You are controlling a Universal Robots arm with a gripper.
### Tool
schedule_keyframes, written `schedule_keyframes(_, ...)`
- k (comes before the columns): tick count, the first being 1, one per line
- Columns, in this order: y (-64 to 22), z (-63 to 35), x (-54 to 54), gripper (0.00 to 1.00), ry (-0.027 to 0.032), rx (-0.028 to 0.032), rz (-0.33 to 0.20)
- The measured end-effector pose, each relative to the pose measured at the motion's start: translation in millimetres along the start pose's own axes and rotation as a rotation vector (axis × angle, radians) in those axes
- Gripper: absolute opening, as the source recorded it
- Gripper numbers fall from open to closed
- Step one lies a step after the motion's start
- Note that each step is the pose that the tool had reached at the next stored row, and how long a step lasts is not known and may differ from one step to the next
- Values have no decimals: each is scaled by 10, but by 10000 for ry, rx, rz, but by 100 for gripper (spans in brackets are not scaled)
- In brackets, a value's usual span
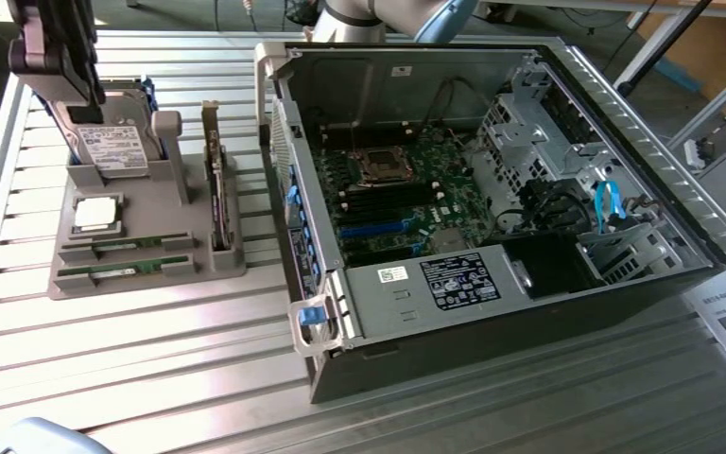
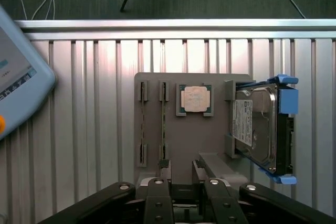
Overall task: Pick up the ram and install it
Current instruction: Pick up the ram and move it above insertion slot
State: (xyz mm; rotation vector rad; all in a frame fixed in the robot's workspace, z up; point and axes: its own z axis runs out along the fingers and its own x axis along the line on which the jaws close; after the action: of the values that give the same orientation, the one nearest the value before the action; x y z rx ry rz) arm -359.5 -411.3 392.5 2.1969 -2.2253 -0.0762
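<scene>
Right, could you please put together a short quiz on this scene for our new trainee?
1. True or false: the fingers are holding a ram stick.
2. Which part sits in the holder between the ram stick and the hard drive? A) the processor chip B) a fan C) a battery
3. Fill in: the side of the computer case is ___, so the motherboard can be seen.

Key: 1 false, the fingers are open and hold nothing, and the ram stick lies in the holder; 2 A; 3 open.
</scene>
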Motion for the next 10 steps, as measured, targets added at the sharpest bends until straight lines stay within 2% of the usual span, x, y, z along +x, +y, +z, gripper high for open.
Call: schedule_keyframes(10, -3, 86, 2, 30, 0, 14, 0)
